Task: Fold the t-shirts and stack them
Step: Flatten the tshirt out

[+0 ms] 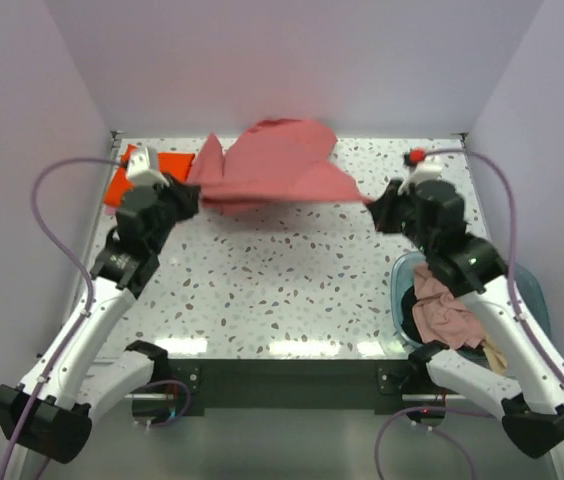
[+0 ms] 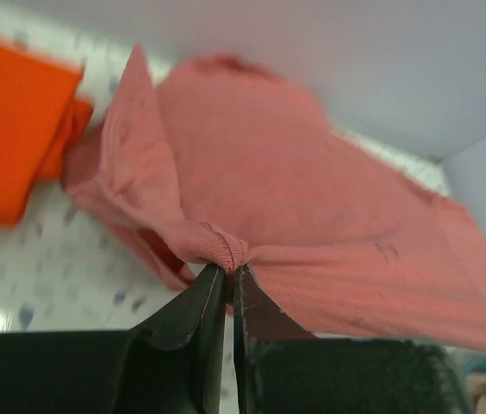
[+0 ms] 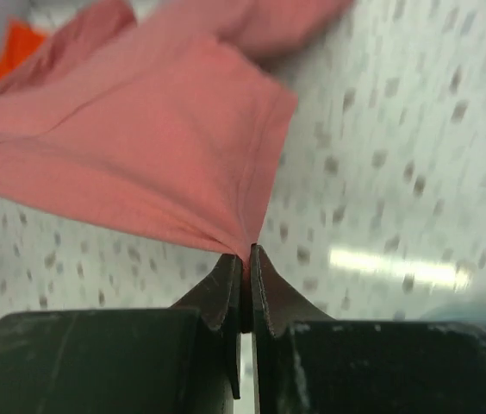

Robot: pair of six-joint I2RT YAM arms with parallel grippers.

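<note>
Lying in teal basin [image 1: 533,290], crumpled shirts [image 1: 447,312]

The dusty salmon-pink cloth t-shirt [image 1: 272,165] is plain. The bright orange cloth t-shirt [image 1: 172,164] is plain. The flat white tabletop [image 1: 282,280] carries dark speckles. The round teal basin [image 1: 527,285] is unpatterned. The crumpled pale pink cloth shirt [image 1: 442,310] is plain.

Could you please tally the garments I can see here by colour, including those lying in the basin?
Salmon-pink t-shirt: 1
Orange t-shirt, folded: 1
Pale pink cloth, crumpled in the teal basin: 1
Beige cloth, in the basin: 1
Pink cloth, folded under the orange t-shirt: 1
Total: 5
A dark patch in the basin is too unclear to count.
</note>
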